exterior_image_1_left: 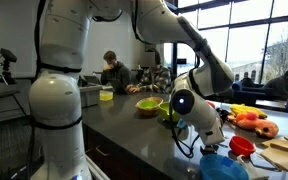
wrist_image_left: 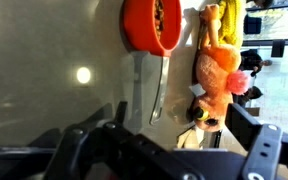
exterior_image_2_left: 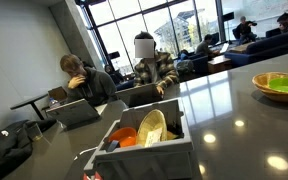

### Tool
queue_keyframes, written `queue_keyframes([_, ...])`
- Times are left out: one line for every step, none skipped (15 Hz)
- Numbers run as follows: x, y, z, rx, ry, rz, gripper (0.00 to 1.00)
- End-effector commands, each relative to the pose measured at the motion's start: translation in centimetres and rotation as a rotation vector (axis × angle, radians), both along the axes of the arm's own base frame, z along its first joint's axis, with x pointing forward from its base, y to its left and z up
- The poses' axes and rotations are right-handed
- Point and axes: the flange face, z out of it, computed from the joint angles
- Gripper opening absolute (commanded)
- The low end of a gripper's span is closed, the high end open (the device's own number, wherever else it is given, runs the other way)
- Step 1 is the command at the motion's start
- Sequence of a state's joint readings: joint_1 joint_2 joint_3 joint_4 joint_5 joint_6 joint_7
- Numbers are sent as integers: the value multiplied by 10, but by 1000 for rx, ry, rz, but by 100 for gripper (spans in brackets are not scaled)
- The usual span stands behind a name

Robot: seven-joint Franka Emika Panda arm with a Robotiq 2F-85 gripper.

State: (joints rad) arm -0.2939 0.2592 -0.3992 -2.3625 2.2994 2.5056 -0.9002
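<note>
In the wrist view my gripper [wrist_image_left: 169, 140] stands open above the grey counter, dark fingers [wrist_image_left: 269, 140] spread wide with nothing between them. Just ahead lies an orange plush toy [wrist_image_left: 219, 70], its head nearest the right finger. Beside it is a red strainer [wrist_image_left: 152, 25] with a long metal handle [wrist_image_left: 156, 85] pointing toward the gripper. In an exterior view the gripper [exterior_image_1_left: 209, 135] hangs low over the counter, close to the plush toy [exterior_image_1_left: 254, 122] and a red cup-like piece [exterior_image_1_left: 242, 146].
A green bowl [exterior_image_1_left: 149, 105] sits behind the arm, and a green and yellow bowl [exterior_image_2_left: 279, 85] shows in an exterior view. A blue bowl [exterior_image_1_left: 222, 165], a wooden board [exterior_image_1_left: 284, 150], a yellow item [wrist_image_left: 229, 15] and a grey rack of dishes [exterior_image_2_left: 144, 135] stand around. People sit at tables behind.
</note>
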Motion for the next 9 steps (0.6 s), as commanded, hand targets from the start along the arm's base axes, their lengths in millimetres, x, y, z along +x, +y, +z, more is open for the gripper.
queue_keyframes([2, -6, 0, 18, -15, -16, 100])
queue_keyframes([2, -5, 2, 16, -21, -18, 100])
queue_keyframes([2, -3, 3, 16, -29, -15, 100])
queue_keyframes([3, -2, 3, 20, -35, -12, 100])
queue_keyframes([3, -1, 3, 26, -48, -10, 100])
queue_keyframes([4, 1, 4, 34, -74, -13, 100])
queue_keyframes([5, 2, 4, 55, -110, -18, 100])
queue_keyframes([7, 3, 4, 83, -154, -28, 100])
queue_keyframes([9, 5, 3, 118, -204, -46, 100])
